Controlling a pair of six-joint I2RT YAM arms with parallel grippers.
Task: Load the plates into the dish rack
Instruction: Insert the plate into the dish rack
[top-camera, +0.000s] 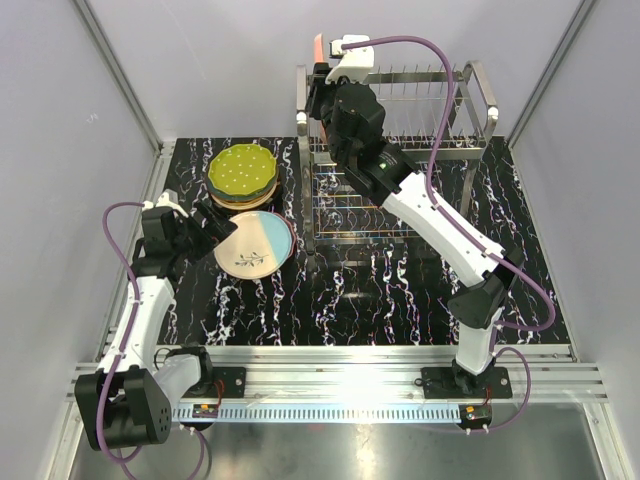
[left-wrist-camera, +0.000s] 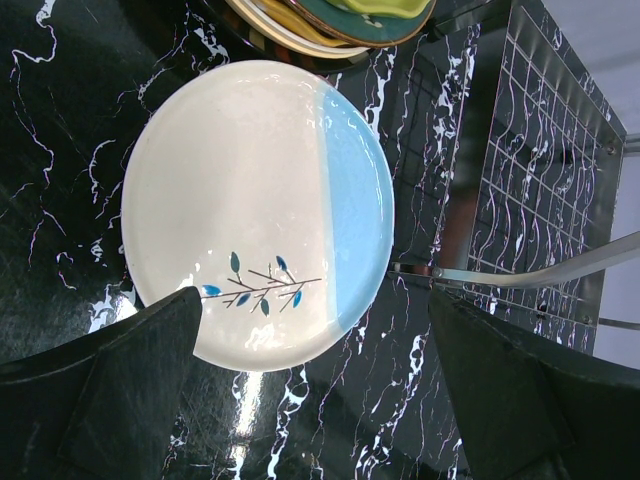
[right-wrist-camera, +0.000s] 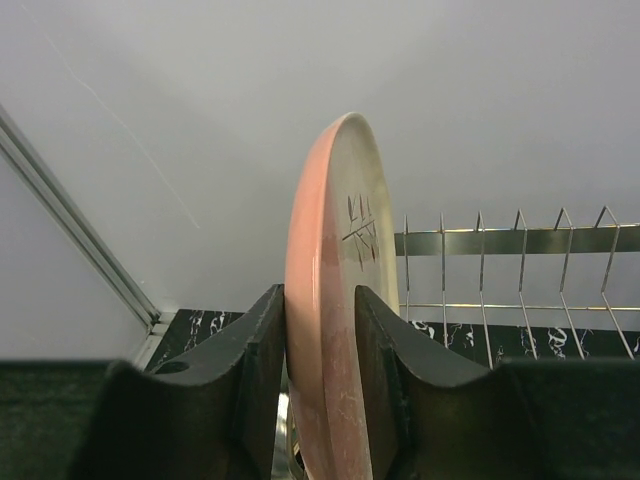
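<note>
My right gripper (top-camera: 322, 62) is opening around a pink and cream plate (right-wrist-camera: 335, 300), on edge above the left end of the metal dish rack (top-camera: 470, 140); only its rim (top-camera: 318, 46) shows from above. The rack's upright tines (right-wrist-camera: 480, 270) stand just to its right. My left gripper (top-camera: 222, 222) is open, its fingers (left-wrist-camera: 120, 390) spread just short of a cream and pale blue plate (left-wrist-camera: 250, 200) that lies flat on the table, also seen from above (top-camera: 254, 243). A stack of plates (top-camera: 242, 176) with a dotted green one on top sits behind it.
The table is black marble pattern (top-camera: 380, 300), walled by grey panels. The rack's lower wire shelf (top-camera: 345, 215) reaches toward the flat plate. A metal rail (top-camera: 350, 365) runs along the near edge.
</note>
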